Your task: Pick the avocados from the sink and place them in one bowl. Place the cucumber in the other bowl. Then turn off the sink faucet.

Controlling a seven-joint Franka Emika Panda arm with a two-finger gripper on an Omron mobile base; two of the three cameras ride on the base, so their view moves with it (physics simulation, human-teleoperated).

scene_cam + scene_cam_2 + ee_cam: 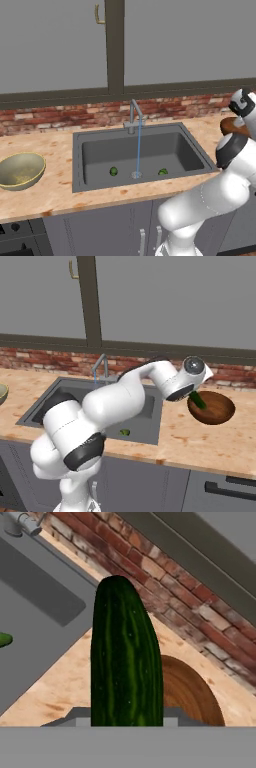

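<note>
Sink [90, 142] set mid-surface [55, 192], faucet [134, 116] behind it, two avocados [114, 171] inside. Olive bowl [20, 171] left of sink, wooden bowl [212, 407] right; cucumber [198, 400] in my claw [192, 397] above the wooden bowl's near rim.

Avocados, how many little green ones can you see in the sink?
2. One avocado lies on the sink floor left of the water stream, the other avocado lies right of it. The arm hides part of the basin from the right side.

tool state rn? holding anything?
Tool: closed on the cucumber, held at the near rim of the brown wooden bowl.
</note>
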